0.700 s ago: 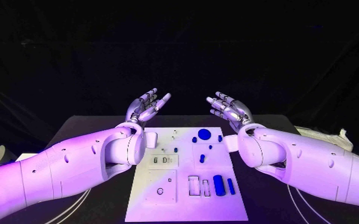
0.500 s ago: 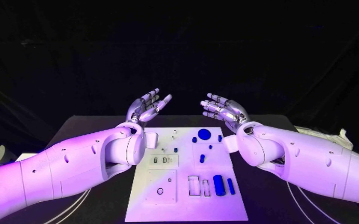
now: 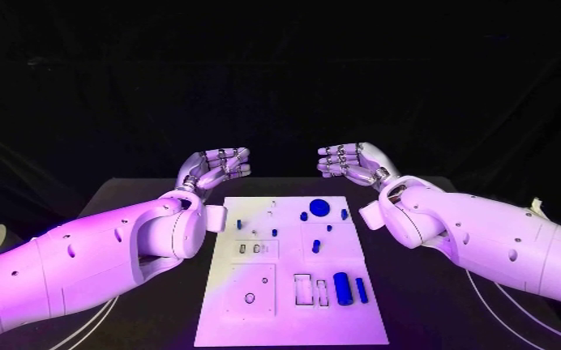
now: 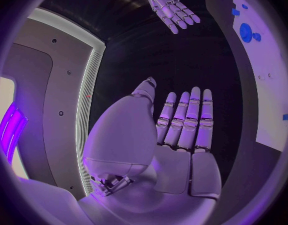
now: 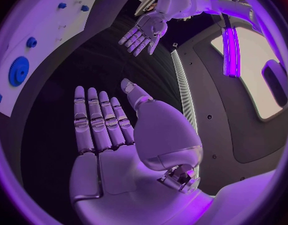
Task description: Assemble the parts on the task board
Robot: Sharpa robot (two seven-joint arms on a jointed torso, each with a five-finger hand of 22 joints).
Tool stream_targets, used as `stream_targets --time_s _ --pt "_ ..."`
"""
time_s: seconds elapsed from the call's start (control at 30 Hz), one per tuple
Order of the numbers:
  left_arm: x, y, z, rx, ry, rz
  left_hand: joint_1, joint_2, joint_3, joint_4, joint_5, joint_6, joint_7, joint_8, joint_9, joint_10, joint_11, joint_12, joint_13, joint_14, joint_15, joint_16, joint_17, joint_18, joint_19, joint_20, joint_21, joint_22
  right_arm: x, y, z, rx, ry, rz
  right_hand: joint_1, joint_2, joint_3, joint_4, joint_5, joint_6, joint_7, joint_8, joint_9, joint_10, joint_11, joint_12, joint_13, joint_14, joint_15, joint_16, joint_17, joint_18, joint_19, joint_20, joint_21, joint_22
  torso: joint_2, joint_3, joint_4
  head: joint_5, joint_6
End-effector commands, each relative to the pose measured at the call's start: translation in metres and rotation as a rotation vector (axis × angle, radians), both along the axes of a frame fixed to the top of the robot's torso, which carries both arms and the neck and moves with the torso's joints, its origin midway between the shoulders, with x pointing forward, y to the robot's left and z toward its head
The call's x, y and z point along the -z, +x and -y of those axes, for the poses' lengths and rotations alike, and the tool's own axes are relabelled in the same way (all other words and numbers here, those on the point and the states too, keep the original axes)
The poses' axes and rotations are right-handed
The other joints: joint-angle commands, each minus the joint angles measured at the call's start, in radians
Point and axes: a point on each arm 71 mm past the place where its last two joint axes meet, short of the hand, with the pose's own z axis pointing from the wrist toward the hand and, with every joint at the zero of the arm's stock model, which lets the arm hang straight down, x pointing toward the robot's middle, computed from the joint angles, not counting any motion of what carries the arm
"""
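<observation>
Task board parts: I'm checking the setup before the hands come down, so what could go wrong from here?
1. The small blue parts near the blue disc lie close together, so a descending hand may knock a neighbour.
2. The left hand and right hand hover empty beyond the task board, facing each other; reaching inward together, they could collide.
3. The long blue part lies beside narrow slots, leaving little finger room.

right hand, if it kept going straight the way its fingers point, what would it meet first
Probably the left silver hand: the right silver hand points its fingers across an open gap toward it, beyond the white task board. Depth is uncertain.
</observation>
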Motion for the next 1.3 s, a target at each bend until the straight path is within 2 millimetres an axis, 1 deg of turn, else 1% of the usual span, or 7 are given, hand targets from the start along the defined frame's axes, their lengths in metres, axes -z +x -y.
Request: stream_targets --time_s 0.03,0.17,0.3,0.47,0.67,0.9,1.3 --pt "-0.005 -0.005 0.001 0.046 -0.032 0.013 0.007 0.01 0.0 -0.015 -0.005 0.037 -0.004 0.007 -0.004 0.054 -0.017 0.008 0.003 0.085 -0.026 0.028 0.018 0.013 0.082 -0.026 0.03 0.009 -0.01 0.001 -0.001 -0.037 -0.157 0.138 0.017 -0.011 0.056 -0.041 -0.014 0.161 0.005 -0.002 0.004 0.163 -0.035 -0.012 0.003 0.183 -0.048 0.012 0.006 0.014 0.142 -0.04 0.039 0.002 0.025 0.0028 0.0034 0.0 0.008" --pt "-0.013 -0.013 -0.001 0.072 -0.046 0.008 0.013 0.015 0.003 -0.025 -0.003 0.08 -0.022 0.006 -0.003 0.123 -0.042 0.015 0.011 0.172 -0.057 0.055 0.055 0.014 0.166 -0.057 0.056 0.015 -0.019 0.005 0.0 -0.052 -0.29 0.199 0.011 -0.028 0.086 -0.058 -0.01 0.197 -0.007 -0.008 0.004 0.24 -0.061 -0.01 0.006 0.309 -0.091 0.048 0.028 0.014 0.264 -0.094 0.104 0.026 0.047 0.0026 0.009 -0.002 0.011" --pt "-0.022 -0.022 0.0 0.108 -0.064 0.005 0.015 0.015 0.007 -0.027 -0.004 0.098 -0.029 -0.003 -0.004 0.165 -0.056 0.014 0.017 0.227 -0.076 0.074 0.09 0.014 0.214 -0.076 0.07 0.018 -0.025 0.008 0.0 -0.077 -0.458 0.245 0.006 -0.045 0.09 -0.064 -0.026 0.227 -0.02 -0.007 0.006 0.288 -0.08 -0.012 0.007 0.379 -0.115 0.067 0.048 0.014 0.32 -0.124 0.145 0.044 0.075 0.0022 0.0152 -0.014 0.018" --pt "-0.031 -0.036 0.004 0.163 -0.087 -0.02 0.01 0.011 0.007 -0.025 -0.004 0.107 -0.032 -0.013 -0.006 0.184 -0.06 0.005 0.02 0.249 -0.084 0.085 0.119 0.012 0.239 -0.085 0.075 0.018 -0.031 0.011 -0.004 -0.1 -0.67 0.289 0.005 -0.067 0.083 -0.064 -0.045 0.257 -0.04 -0.008 0.006 0.342 -0.103 -0.014 0.01 0.466 -0.144 0.1 0.085 0.013 0.384 -0.155 0.207 0.074 0.11 0.0035 0.0239 -0.015 0.037" --pt "-0.043 -0.051 0.012 0.214 -0.127 -0.048 0.006 0.005 0.003 -0.026 -0.004 0.103 -0.03 -0.023 -0.007 0.177 -0.058 -0.008 0.019 0.246 -0.082 0.087 0.134 0.011 0.242 -0.086 0.073 0.017 -0.035 0.009 -0.014 -0.11 -0.861 0.344 -0.014 -0.09 0.074 -0.047 -0.059 0.272 -0.059 -0.014 0.005 0.342 -0.118 -0.024 0.007 0.565 -0.169 0.177 0.15 0.013 0.457 -0.186 0.289 0.116 0.147 -0.0003 0.031 -0.03 0.054" --pt "-0.057 -0.059 0.015 0.232 -0.145 -0.029 0.003 0.002 0.001 -0.029 -0.004 0.102 -0.027 -0.031 -0.008 0.17 -0.054 -0.019 0.018 0.234 -0.079 0.082 0.146 0.01 0.238 -0.083 0.067 0.013 -0.036 0.007 -0.023 -0.126 -0.999 0.374 -0.023 -0.113 0.101 -0.017 -0.063 0.283 -0.073 -0.016 0.005 0.344 -0.13 -0.025 0.007 0.564 -0.181 0.39 0.304 0.01 0.486 -0.205 0.39 0.176 0.179 0.001 0.0406 -0.038 0.058" --pt "-0.068 -0.061 0.012 0.226 -0.158 -0.013 0.001 -0.001 -0.003 -0.033 -0.004 0.1 -0.024 -0.039 -0.008 0.162 -0.051 -0.03 0.016 0.236 -0.078 0.088 0.159 0.011 0.243 -0.083 0.067 0.012 -0.032 0.005 -0.034 -0.178 -1.074 0.369 -0.026 -0.157 0.159 0.038 -0.075 0.274 -0.072 -0.017 0.004 0.303 -0.125 -0.025 0.005 0.553 -0.178 0.663 0.538 0.006 0.472 -0.202 0.57 0.306 0.208 0.0069 0.0469 -0.038 0.061"
